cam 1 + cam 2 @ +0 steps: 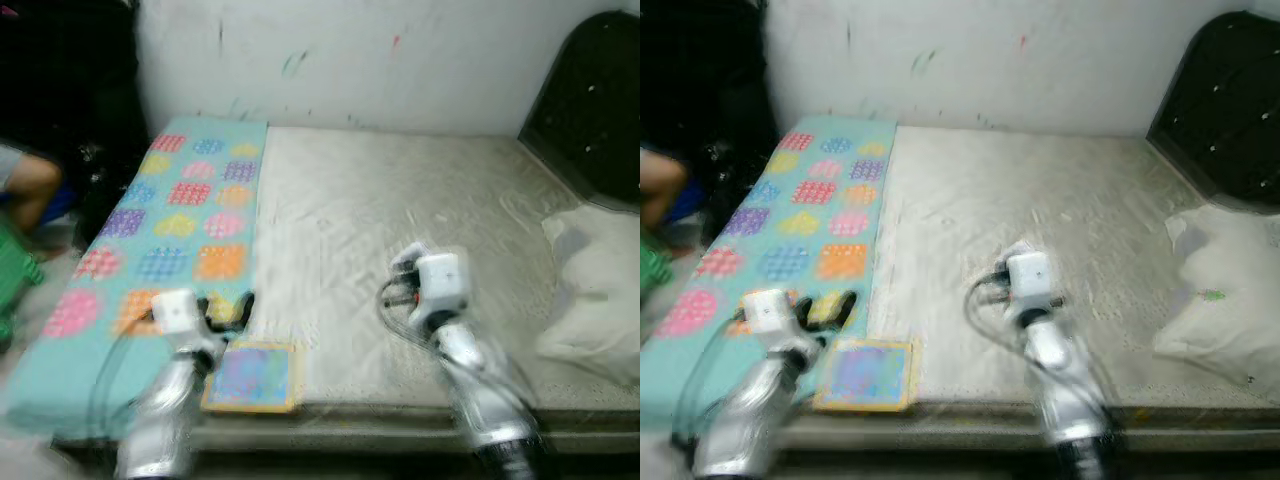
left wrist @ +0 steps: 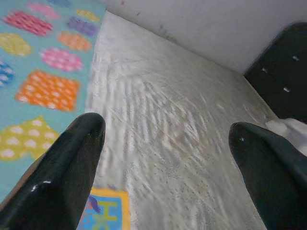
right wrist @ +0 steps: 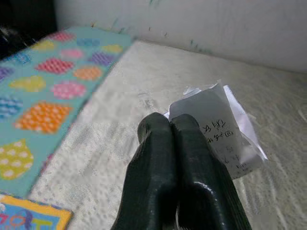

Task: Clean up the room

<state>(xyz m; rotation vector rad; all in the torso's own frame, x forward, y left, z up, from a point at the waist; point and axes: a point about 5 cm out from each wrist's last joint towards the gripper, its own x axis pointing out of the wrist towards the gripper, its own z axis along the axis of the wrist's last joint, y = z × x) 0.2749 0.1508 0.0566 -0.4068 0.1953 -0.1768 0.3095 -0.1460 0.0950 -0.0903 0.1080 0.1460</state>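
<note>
Bed: a bare grey-white mattress [image 1: 400,220] runs up to a scuffed white wall [image 1: 350,60], and the blanket, book and pillow lie on it.
Blanket: a turquoise blanket [image 1: 160,230] with coloured heart patches lies along the mattress's left side.
Right pincer: the right pincer [image 3: 184,139] is over the middle of the mattress, fingers pressed together and pinching a crumpled white paper slip [image 3: 225,129] with printed writing; the slip sticks out past the fingertips, lifted off the mattress.
Left pincer: the left pincer [image 2: 168,139] hangs over the mattress's near edge, right at the blanket's border, fingers spread wide with nothing between them.
Book: a flat square picture book [image 1: 250,377], yellow-bordered with a blue and pink cover, lies on the mattress's near edge, just beside the left pincer.
Pillow: a white pillow [image 1: 595,290] sits at the mattress's right end, under a dark padded headboard [image 1: 595,100].
Person: off the mattress's left side, past the blanket, a bent limb of a person [image 1: 25,185] shows against a dark corner.
Focus: both head views are a bit blurred.
</note>
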